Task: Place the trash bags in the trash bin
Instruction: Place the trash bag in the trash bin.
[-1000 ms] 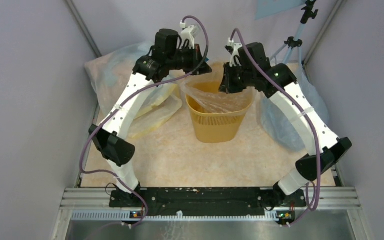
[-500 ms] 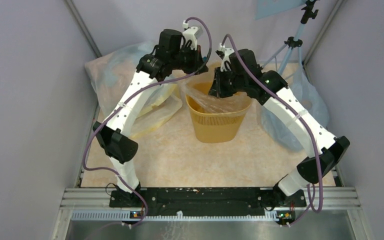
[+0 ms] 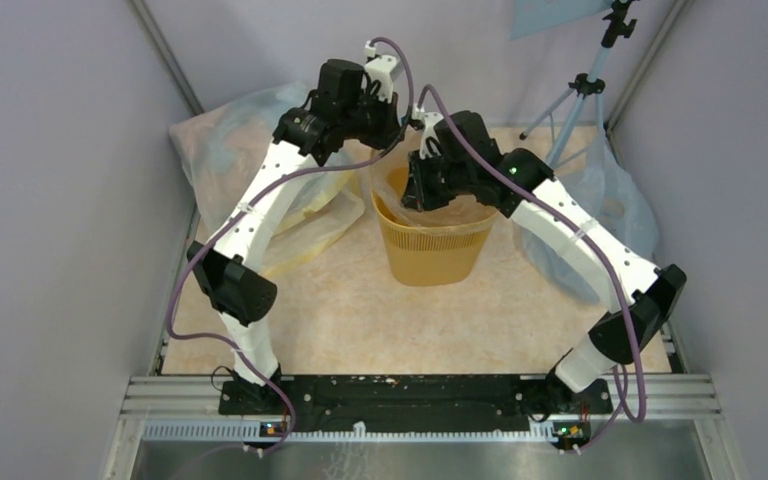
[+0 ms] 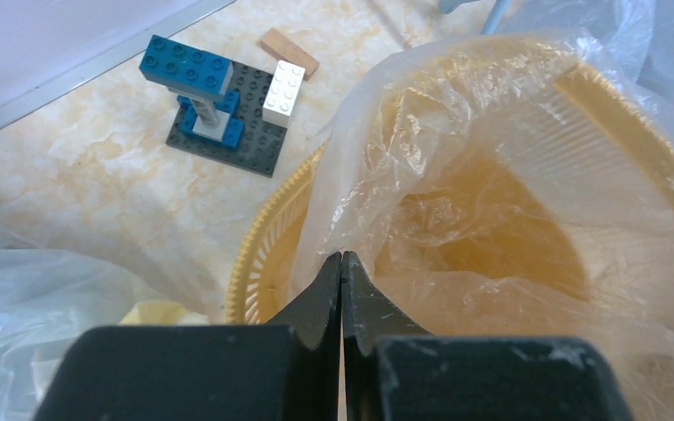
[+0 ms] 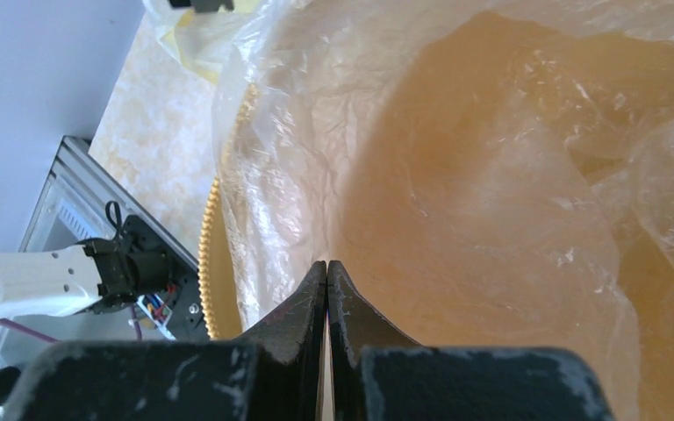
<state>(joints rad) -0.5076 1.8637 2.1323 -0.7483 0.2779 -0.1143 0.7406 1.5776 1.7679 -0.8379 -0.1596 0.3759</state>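
Trash bin (image 3: 430, 255) upright, mouth up, below your left fingers (image 4: 340, 263) and right fingers (image 5: 326, 272), both clamped on the trash bag (image 4: 491, 175) film.

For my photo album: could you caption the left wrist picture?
Shut left gripper pinches the clear trash bag over the yellow trash bin, block tower behind.

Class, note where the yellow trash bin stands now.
In the top view the trash bin stands on the table's far half, between the left arm and right arm, with a bluish sack on each side.
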